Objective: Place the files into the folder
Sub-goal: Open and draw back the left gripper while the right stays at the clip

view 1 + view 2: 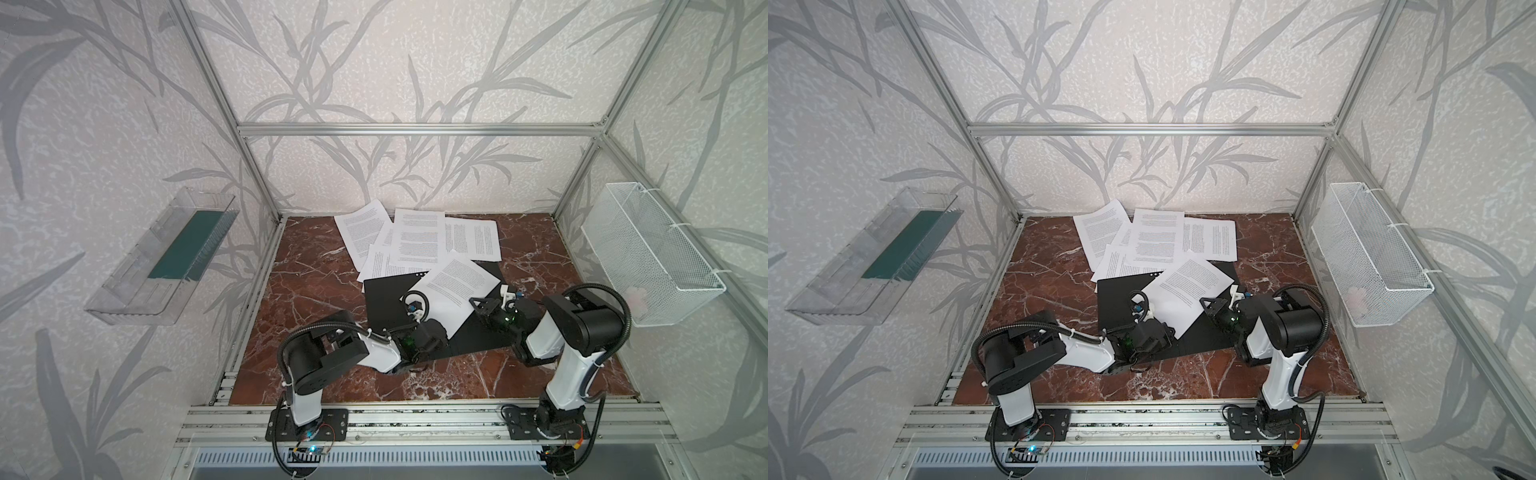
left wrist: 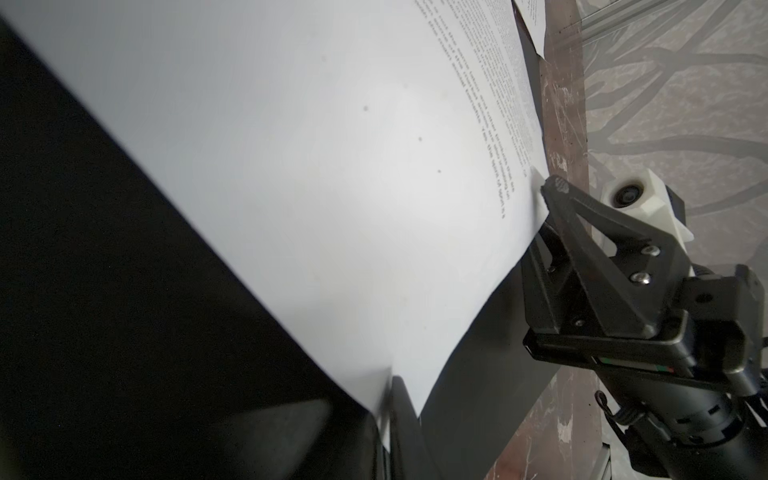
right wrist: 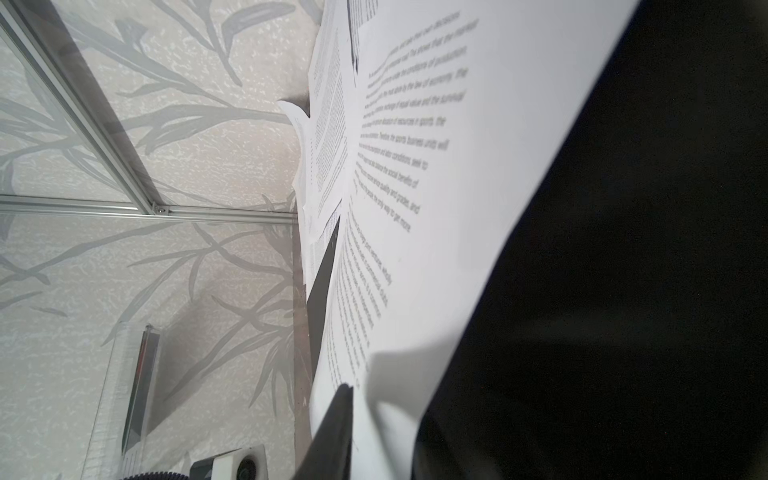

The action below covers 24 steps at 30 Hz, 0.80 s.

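The folder (image 1: 386, 303) (image 1: 1117, 299) lies open on the table, black inside up. One printed sheet (image 1: 453, 286) (image 1: 1187, 286) rests slantwise across it. My left gripper (image 1: 441, 332) (image 1: 1170, 331) is shut on that sheet's near corner; in the left wrist view the corner runs between the jaws of the left gripper (image 2: 390, 399). My right gripper (image 1: 478, 304) (image 1: 1210, 305) (image 2: 548, 199) is closing on the sheet's right edge, which curls up beside the right gripper (image 3: 382, 432). Several more files (image 1: 419, 237) (image 1: 1158, 237) overlap behind the folder, some over its far edge.
The brown marble table (image 1: 316, 299) is bordered by aluminium frame rails. A clear plastic tray with a green base (image 1: 166, 257) hangs on the left wall. On the right wall hangs a white wire mesh basket (image 1: 652, 257).
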### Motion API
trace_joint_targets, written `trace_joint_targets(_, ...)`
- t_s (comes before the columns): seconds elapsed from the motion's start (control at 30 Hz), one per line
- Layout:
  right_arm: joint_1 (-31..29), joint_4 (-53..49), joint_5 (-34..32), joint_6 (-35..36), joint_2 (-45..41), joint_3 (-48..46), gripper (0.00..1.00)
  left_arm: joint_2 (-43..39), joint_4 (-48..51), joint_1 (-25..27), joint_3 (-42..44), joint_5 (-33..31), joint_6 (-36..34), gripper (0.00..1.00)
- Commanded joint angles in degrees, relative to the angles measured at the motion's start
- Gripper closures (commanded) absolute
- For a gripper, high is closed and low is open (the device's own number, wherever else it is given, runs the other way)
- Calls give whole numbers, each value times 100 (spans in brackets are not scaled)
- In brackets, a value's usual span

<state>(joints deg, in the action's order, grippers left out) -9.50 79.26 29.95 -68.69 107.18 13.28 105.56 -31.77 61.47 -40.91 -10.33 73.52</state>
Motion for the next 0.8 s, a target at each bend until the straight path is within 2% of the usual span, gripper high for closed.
trace_joint_targets(0.0, -17, 133, -34, 83, -157, -70, 84, -30, -45, 25, -128, -8, -44, 79)
trace_joint_targets(0.1, -17, 135, -42, 85, -174, -92, 92, -285, 109, -31, -204, 65, -252, 70)
trace_joint_targets(0.23, 2, 117, 15, 86, -123, -82, 100, -950, 693, -44, -364, 186, -800, 50)
trace_joint_targets(0.33, 42, 12, 109, 94, -107, -49, 100, -1610, 1329, -35, -444, 215, -1355, 39)
trace_joint_targets(0.43, 95, -208, 211, 164, -290, -14, 100, -2472, 1684, -35, -165, 26, -1742, 31)
trace_joint_targets(0.6, 97, -1954, 81, 749, -1456, 125, 100, -4145, 2896, -32, 48, -246, -2547, 20)
trace_joint_targets(0.77, 20, -5118, -41, 1726, -2928, 873, 100, -5571, 4459, -40, -198, -165, -3303, 1)
